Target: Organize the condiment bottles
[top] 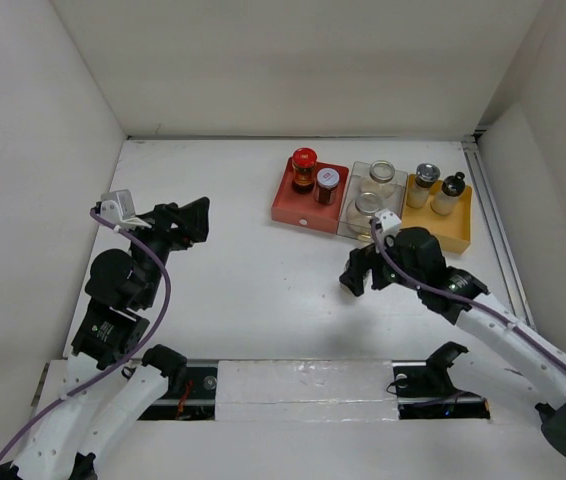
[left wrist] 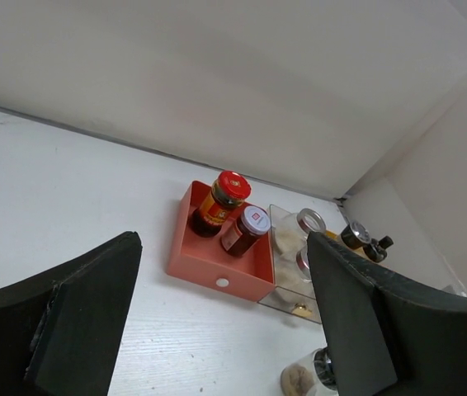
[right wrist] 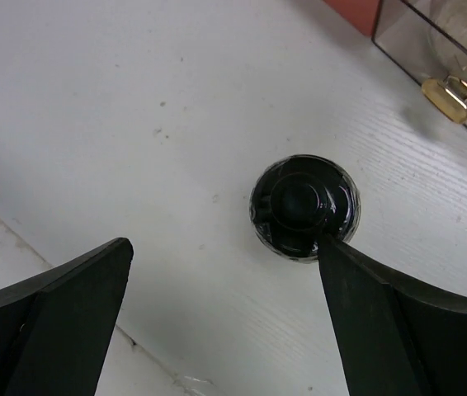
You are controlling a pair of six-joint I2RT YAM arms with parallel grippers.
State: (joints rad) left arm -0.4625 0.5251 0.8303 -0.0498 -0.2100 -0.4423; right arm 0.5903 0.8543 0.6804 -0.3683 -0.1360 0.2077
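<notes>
Right wrist – right fingers (right wrist: 60,322) spread wide, gripping nothing; shaker (right wrist: 304,205) upright on counter (right wrist: 134,107) between them, just beside one finger. Left fingers (left wrist: 77,313) apart, empty. Top external – dark jars (top: 326,185) in red tray (top: 293,212), clear jars (top: 382,173) in clear tray (top: 355,178), two more shakers (top: 424,182) in yellow tray (top: 455,230).

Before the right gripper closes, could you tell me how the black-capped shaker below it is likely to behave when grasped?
The black-capped shaker stands upright and off-centre under the open right gripper, so the nearer finger might tip it. Its glossy domed cap looks slippery. Being round, it would likely roll if toppled.
</notes>
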